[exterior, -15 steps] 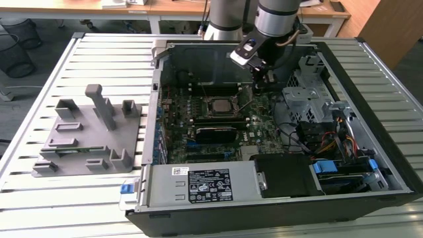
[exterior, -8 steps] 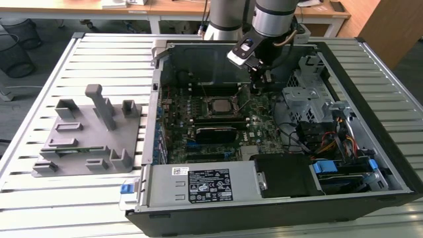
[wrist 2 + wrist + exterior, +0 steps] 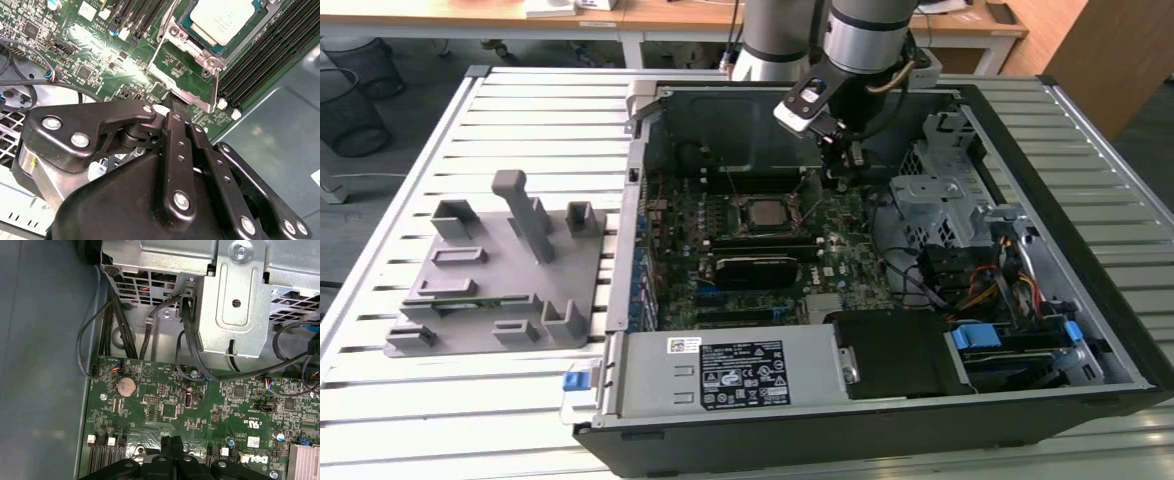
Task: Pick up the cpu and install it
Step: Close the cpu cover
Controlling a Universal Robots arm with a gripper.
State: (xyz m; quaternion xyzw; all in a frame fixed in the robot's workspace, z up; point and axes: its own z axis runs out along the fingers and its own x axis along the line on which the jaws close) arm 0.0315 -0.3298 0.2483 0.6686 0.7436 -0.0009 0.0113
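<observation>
Tool (image 3: 170,441) pressed together, apparently empty, over motherboard (image 3: 200,400) | second wrist view: cpu (image 3: 220,20) seated in socket (image 3: 186,46)

Exterior view: bright, even diffuse light, with only faint soft shadows around the posts of the grey holder (image 3: 500,270). Pale slatted table (image 3: 534,120) is close to washed out, and the PC case (image 3: 720,135) interior is much darker. Second wrist view: hard glare patch on the motherboard (image 3: 95,45). The cpu (image 3: 222,17) lid is bright. The gripper (image 3: 177,107) links are black with a dull sheen, close to the lens and soft. First wrist view: side case panel (image 3: 45,365) is dim, there's a pale reflection on the board beside the gripper, and the drive cage (image 3: 235,295) is well lit.
</observation>
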